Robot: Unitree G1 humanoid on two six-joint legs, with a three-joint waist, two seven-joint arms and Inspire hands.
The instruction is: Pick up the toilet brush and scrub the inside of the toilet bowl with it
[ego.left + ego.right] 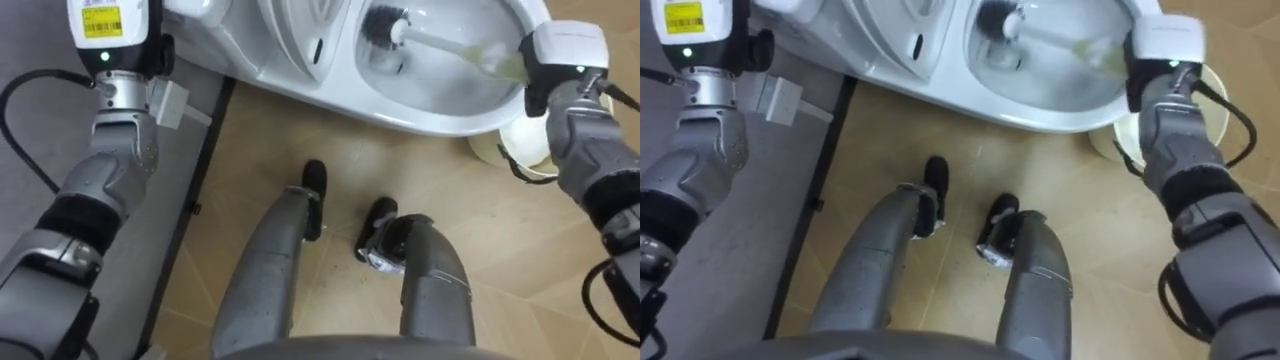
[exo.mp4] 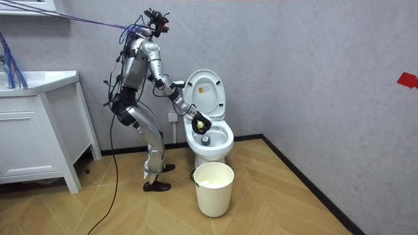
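A white toilet [image 1: 430, 118] stands right in front of me with its lid [image 2: 204, 91] raised. In the bowl lies the toilet brush [image 1: 385, 27], black bristle head down against the inner wall. Its pale handle [image 1: 460, 48] slants right to my right hand [image 1: 532, 82], whose fingers are curled round the greenish grip. In the room view that hand [image 2: 200, 121] hangs over the bowl's front rim while I stand bent towards the toilet. My left forearm [image 1: 115, 90] reaches up past the left side of the toilet and only the hand's far end leaves the picture.
A white waste bin [image 2: 213, 188] stands on the wooden floor just in front of the toilet, partly behind my right forearm [image 1: 525, 150]. A white vanity cabinet [image 2: 32, 130] is at the room view's left. Grey wall runs behind the toilet.
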